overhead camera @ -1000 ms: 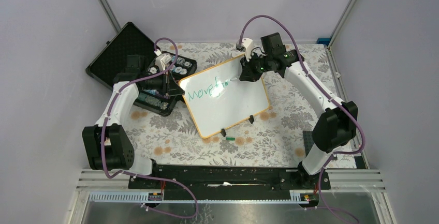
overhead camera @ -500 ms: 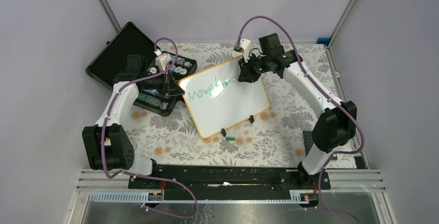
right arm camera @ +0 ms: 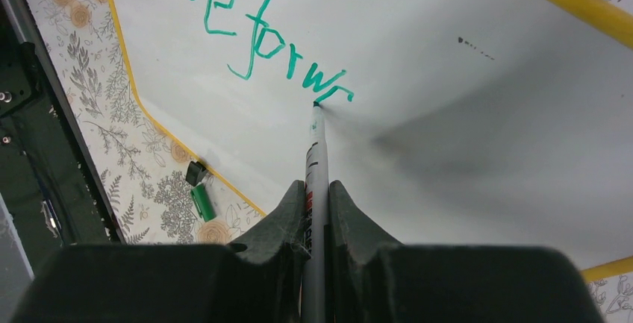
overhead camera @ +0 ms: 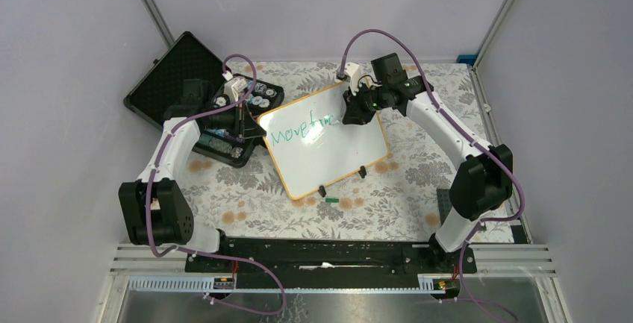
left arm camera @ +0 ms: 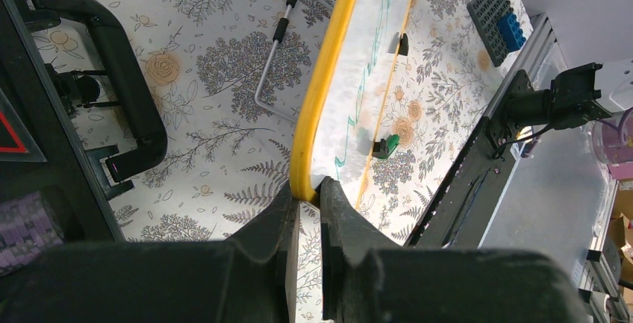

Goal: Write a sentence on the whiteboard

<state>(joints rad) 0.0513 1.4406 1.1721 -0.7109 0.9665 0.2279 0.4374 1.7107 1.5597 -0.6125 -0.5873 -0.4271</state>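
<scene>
Your right pincer (right arm camera: 316, 187) holds a marker (right arm camera: 314, 151), tip at the sentence (right arm camera: 257, 33)'s end on the whiteboard (right arm camera: 448, 62), which your left pincer (left arm camera: 307, 189) clamps.

- Plain grey-lilac walls (overhead camera: 313, 10) stood on three sides.
- Aluminium posts (overhead camera: 149, 2) rose at both far corners.
- The table (overhead camera: 246, 196) had a floral top, grey ferns and orange blooms.
- Aluminium rails (overhead camera: 515, 259) ran along its near edge.
- Light was even and soft.
</scene>
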